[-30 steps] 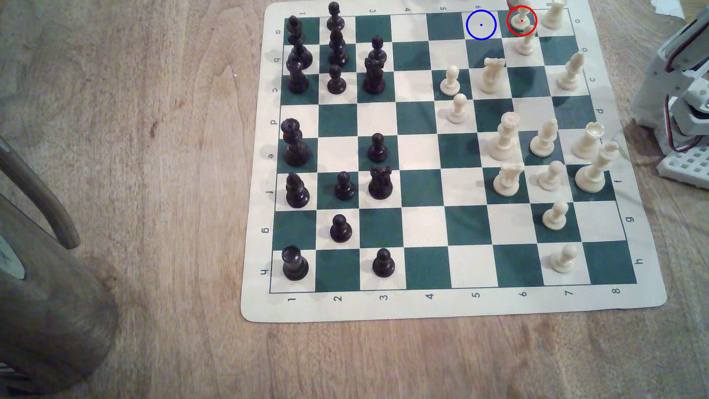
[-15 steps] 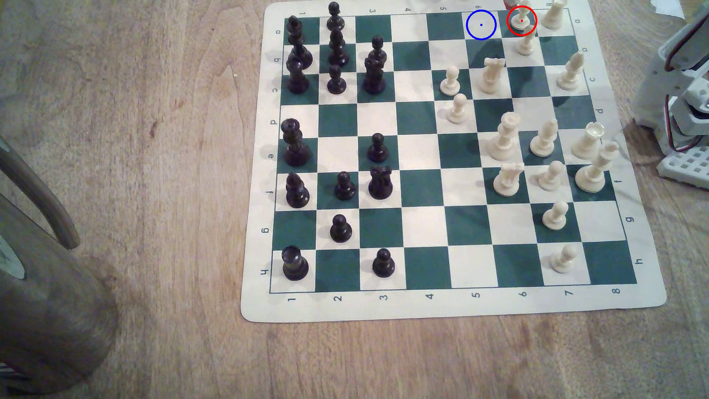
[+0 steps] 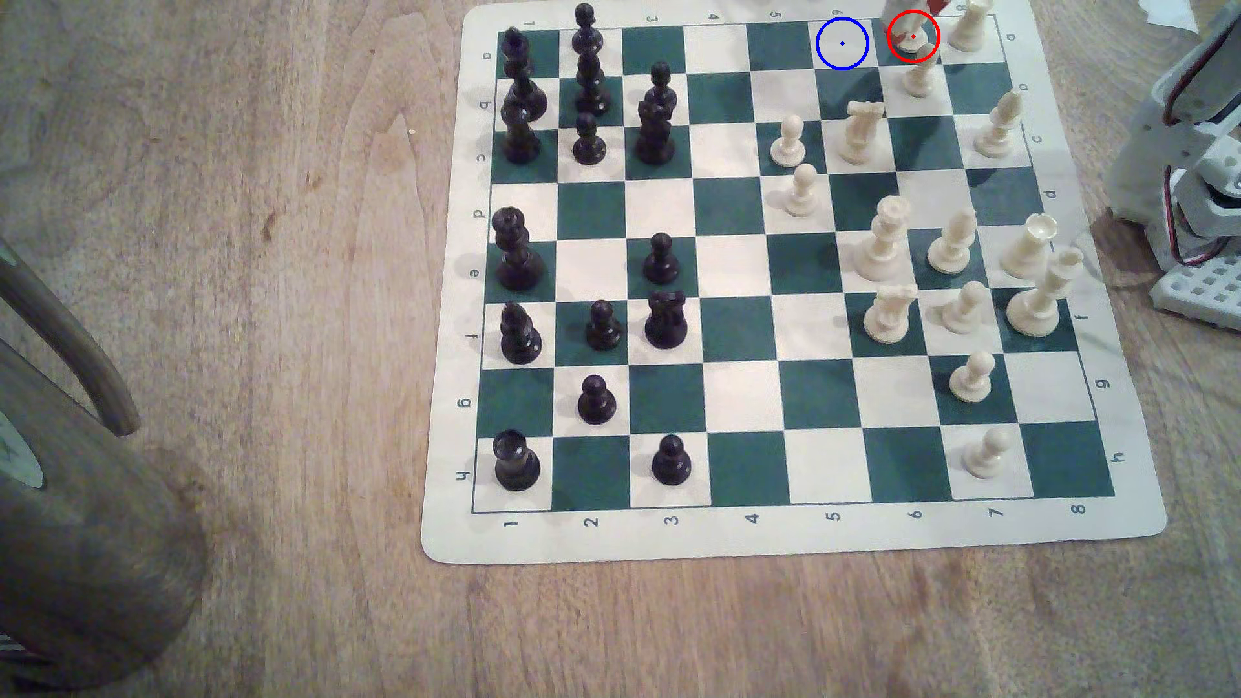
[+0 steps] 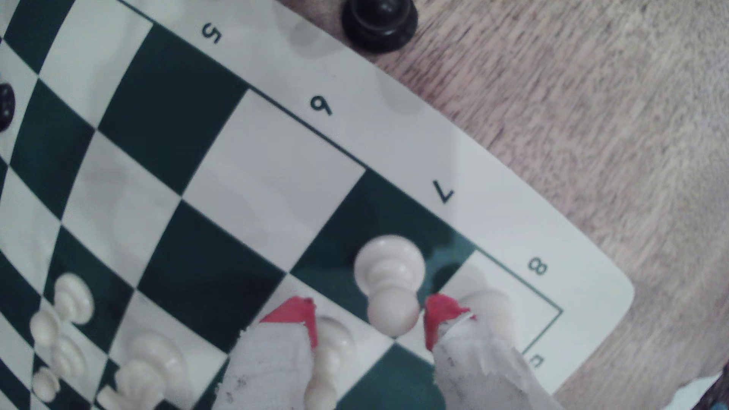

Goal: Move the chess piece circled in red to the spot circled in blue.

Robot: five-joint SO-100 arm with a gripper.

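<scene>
The chess piece circled in red is a small cream pawn standing on a dark green square in the board's far row. In the wrist view this pawn stands upright, its ball head between my two red-tipped, white-wrapped fingers. My gripper is open, with one finger close beside the head and the other farther off. In the exterior view the gripper hangs over the pawn and hides its head. The spot circled in blue is the bare cream square just to the exterior view's left of the pawn's square.
Another cream pawn stands right in front of the circled one, and a taller cream piece stands to its right in the exterior view. A cream knight is nearby. A black pawn sits off the board. The arm's base is at the right.
My gripper has come down at the exterior view's top edge over the red-circled pawn and now covers its head. The pieces have not moved.
</scene>
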